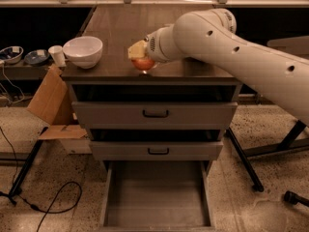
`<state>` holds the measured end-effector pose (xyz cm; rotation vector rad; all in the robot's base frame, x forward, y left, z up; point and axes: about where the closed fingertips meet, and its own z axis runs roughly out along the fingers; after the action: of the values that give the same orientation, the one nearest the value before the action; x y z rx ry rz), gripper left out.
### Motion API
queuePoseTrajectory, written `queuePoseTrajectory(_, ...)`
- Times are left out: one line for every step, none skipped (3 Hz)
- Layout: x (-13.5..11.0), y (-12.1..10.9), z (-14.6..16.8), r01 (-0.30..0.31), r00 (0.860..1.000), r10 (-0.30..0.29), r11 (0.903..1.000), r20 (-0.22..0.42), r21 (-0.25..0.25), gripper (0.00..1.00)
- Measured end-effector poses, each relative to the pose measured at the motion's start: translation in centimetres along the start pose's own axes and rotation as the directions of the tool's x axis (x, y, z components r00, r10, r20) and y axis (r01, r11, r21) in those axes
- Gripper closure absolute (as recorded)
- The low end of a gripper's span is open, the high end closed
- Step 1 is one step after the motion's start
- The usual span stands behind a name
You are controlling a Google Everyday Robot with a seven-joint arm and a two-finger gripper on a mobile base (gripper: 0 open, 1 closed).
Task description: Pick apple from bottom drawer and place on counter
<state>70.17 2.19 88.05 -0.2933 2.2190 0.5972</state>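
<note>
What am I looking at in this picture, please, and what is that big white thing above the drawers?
The big white thing is a robot arm, reaching in from the right. There is only one camera view, looking down at a drawer cabinet from the front. At the arm's tip is the gripper, over the front edge of the dark counter and right at a small red apple. The apple is held in the gripper. A white bowl stands on the counter further left. The bottom drawer is pulled open.
</note>
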Motion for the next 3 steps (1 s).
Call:
queuePoseTrajectory(-1.2,-0.7,0.5,-0.026,0.999,0.026,0.9995,0.037,0.014,1.00)
queuePoseTrajectory(-2.2,-0.7,1.0,-0.043,0.997,0.041,0.9985,0.069,0.035,1.00)
queuePoseTrajectory(-2.7,-0.7,1.6,-0.057,0.995,0.051,0.9962,0.088,0.065,1.00)
